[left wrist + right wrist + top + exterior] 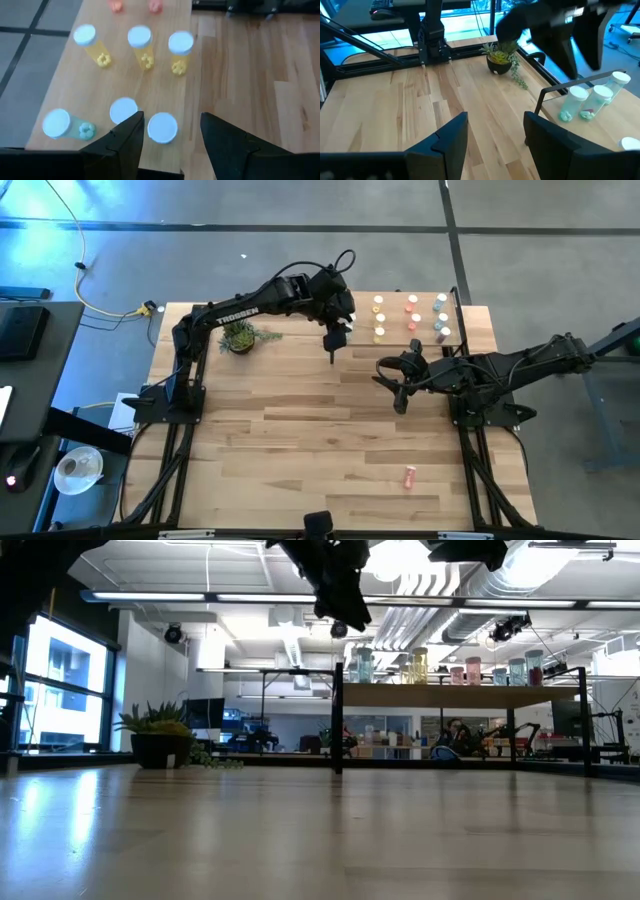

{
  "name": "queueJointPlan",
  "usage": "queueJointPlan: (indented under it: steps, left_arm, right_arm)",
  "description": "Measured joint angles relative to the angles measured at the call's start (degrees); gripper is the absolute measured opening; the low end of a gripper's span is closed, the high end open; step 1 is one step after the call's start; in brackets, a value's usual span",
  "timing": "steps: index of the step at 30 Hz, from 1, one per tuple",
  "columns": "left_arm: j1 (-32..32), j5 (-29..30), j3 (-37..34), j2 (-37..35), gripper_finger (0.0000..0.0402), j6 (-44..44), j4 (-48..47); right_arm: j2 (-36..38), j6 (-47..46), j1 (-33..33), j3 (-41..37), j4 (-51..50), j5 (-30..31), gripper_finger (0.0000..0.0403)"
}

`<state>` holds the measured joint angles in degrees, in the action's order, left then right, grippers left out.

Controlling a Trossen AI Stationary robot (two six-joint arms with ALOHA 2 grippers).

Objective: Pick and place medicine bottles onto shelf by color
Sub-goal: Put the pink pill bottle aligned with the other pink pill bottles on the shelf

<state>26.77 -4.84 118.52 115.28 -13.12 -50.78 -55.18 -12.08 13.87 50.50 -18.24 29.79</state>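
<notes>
Nearly all the work looks done here, judging by the layout. Start with the big wooden surface [320, 430]: it is almost bare, save a potted plant [238, 336] near the left arm's base and one lone orange-red bottle [410, 476] lying on its side far down at the near edge, well apart from everything else.

Next, the shelf [455, 310] at the far right corner. Bottles stand on it in colour rows: yellow bottles [140, 46] three abreast, teal bottles [579, 102] clustered on the side nearest the right arm, orange-red ones between, and white-capped bottles at the end nearest the left arm. One teal bottle [65, 125] stands among those white caps in the left wrist view, so whether the sorting is perfectly clean I cannot tell.

Now the arms. The left gripper [170, 135] hovers above the shelf's edge, fingers parted and empty, a white-capped bottle [162, 127] standing free right below the gap — released, by the look of it. The right gripper [495, 132] waits over the surface beside the shelf, partly open, holding nothing.

What's left, I'd judge: that stray bottle needs fetching and placing with its colour.
</notes>
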Motion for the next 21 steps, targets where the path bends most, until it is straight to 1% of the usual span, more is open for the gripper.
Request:
queueJointPlan:
  steps: [2,6,8,12,16,21]
  left_arm:
    - [-0.3,0.0,1.3,0.0,0.0186,0.0,-0.8]
    - [-1.0,0.2,3.3,-0.9,0.0186,-0.6,-2.4]
    - [-1.4,0.1,3.8,-2.3,0.0186,-0.5,-2.6]
    - [-2.3,0.0,3.7,-5.1,0.0186,-0.3,-6.0]
    - [-3.4,0.0,-0.3,-8.1,0.0186,1.6,-6.3]
    - [-5.2,0.0,-9.7,-11.4,0.0186,3.8,-2.7]
  right_arm:
    - [0.0,-1.3,0.0,0.0,-0.1,-0.8,0.0184]
    - [0.0,-6.8,0.0,0.0,-1.8,-4.1,0.0184]
    - [0.0,-10.7,0.0,0.0,-3.9,-6.0,0.0184]
    - [0.0,-19.9,0.1,0.0,-9.5,-10.0,0.0184]
    - [-0.6,-29.1,0.3,0.0,-14.9,-15.0,0.0184]
    - [-2.2,-37.9,3.3,0.0,-19.4,-19.9,0.0184]
